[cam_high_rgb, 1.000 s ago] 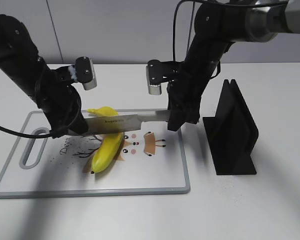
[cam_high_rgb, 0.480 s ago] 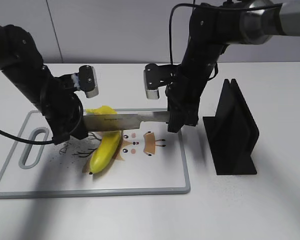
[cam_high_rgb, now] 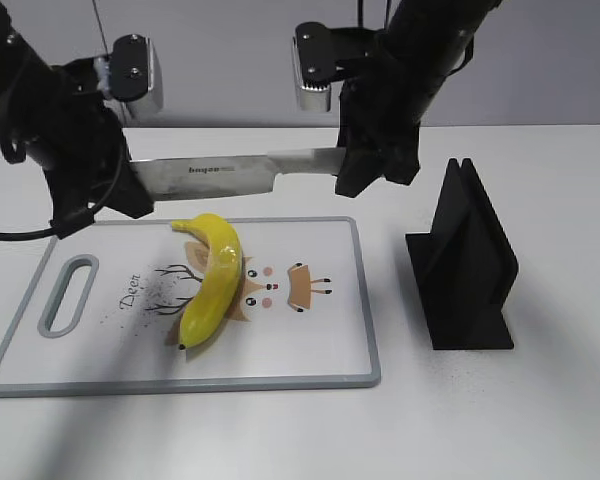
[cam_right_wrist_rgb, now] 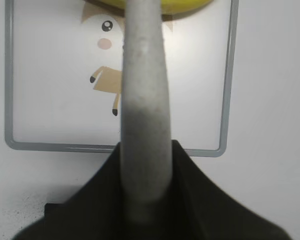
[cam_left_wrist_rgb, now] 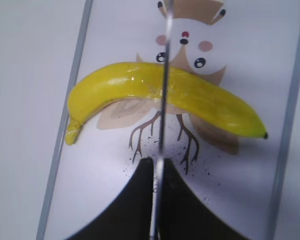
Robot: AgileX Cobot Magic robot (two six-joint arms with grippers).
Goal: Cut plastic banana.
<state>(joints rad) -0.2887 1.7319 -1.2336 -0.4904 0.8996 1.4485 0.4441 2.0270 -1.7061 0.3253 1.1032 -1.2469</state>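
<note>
Gripping knife point(cam_high_rgb: 235, 172) at both ends — left gripper point(cam_high_rgb: 130, 190), right gripper point(cam_high_rgb: 352, 165) seemingly clamped; blade clear above banana point(cam_high_rgb: 212, 280)

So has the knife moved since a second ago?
Yes. The knife has gone up: it lay across the banana at board level, and now hangs clear above the cutting board's far edge.

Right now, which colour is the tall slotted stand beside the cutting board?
The tall slotted stand is matte black, clearest in the exterior view.

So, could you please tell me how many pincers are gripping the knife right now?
2: the left pincer holds the knife at its blade end, the right pincer at its handle end.
</note>
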